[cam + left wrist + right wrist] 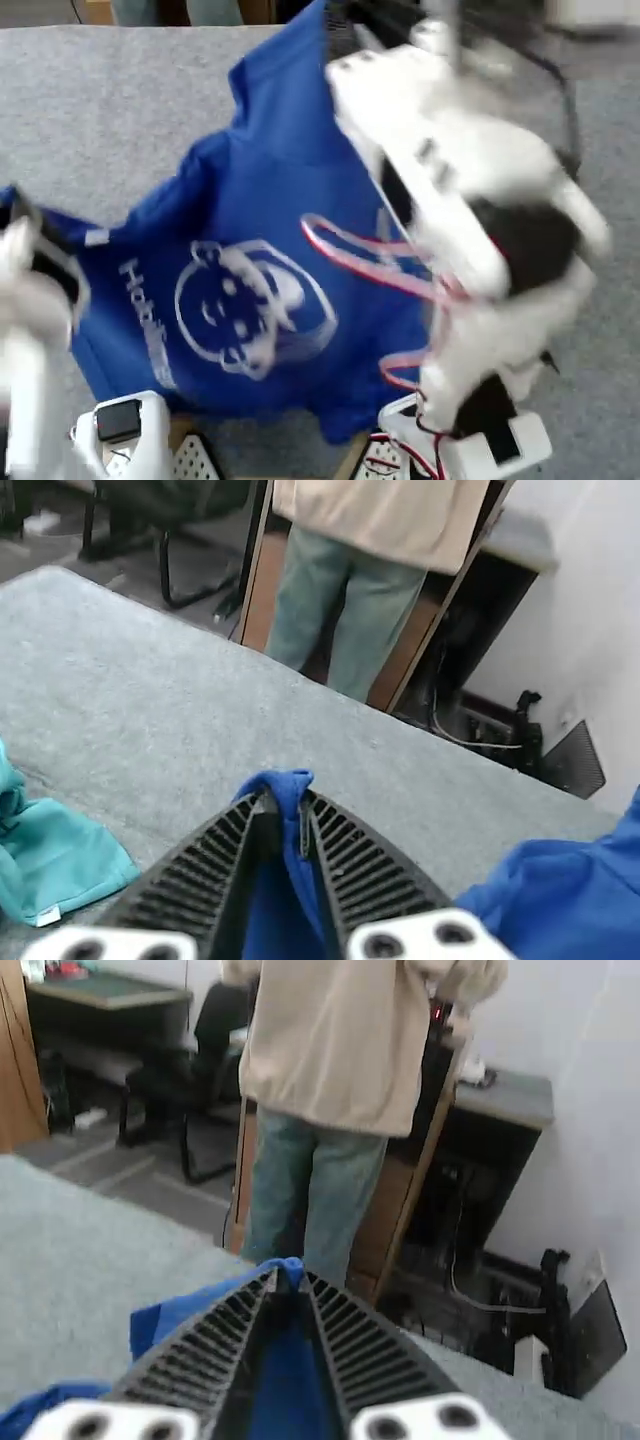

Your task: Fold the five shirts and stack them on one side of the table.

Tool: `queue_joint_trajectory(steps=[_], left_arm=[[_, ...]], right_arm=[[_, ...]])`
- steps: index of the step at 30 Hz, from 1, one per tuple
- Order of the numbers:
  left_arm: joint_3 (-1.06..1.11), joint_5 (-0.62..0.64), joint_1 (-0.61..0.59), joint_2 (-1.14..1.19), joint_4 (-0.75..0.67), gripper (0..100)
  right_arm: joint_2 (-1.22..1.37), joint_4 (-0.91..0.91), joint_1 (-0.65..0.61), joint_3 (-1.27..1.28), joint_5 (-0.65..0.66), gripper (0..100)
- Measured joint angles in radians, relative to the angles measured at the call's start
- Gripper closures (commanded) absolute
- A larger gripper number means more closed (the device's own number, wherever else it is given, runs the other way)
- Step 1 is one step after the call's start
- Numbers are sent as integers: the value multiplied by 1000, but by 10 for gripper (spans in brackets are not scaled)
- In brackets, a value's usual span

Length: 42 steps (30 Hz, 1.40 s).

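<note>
High view: left end effector [285,820] at nine, right end effector [290,1290] at one o'clock, clamped the blue fabric shirt [250,270]; thin pinches might slip.

One blue shirt [270,190], one teal shirt [55,855]

Right of frame, a blurred white robot arm [460,200] hides the right side of the blue shirt with white print [270,180]. Far left, another white arm [30,290] blurs, cut by the edge. Left wrist view: crumpled teal cloth [55,855] runs off-frame.
</note>
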Motion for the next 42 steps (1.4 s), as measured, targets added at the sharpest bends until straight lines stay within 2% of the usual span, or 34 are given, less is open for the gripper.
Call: queue_joint_trajectory(steps=[5,9,11,13,16,18,21,25,32,35,40,42], left_arm=[[479,0,-2,135,-594,970],[525,0,-12,319,-1016,970],[474,0,-26,443,-1134,970],[381,0,-35,578,-1172,970],[224,0,-58,773,-1194,971],[130,0,-69,878,-1186,971],[17,0,-80,971,-1097,971],[-43,0,-80,1000,-941,971],[-51,0,-80,1002,-715,971],[-51,-3,-72,1002,-551,971],[-51,-94,-61,1008,-245,971],[-51,-115,-69,1010,-166,971]], right_arm=[[121,-244,3,235,31,985],[253,-542,46,345,32,985],[324,-686,71,348,31,985],[388,-798,89,348,31,985],[476,-848,92,311,31,985],[525,-858,92,273,31,985],[566,-858,92,222,31,985],[575,-727,92,178,31,985],[577,-293,94,48,40,985],[577,-68,95,-11,92,985],[575,305,72,-46,206,985],[575,393,68,-46,207,985]])
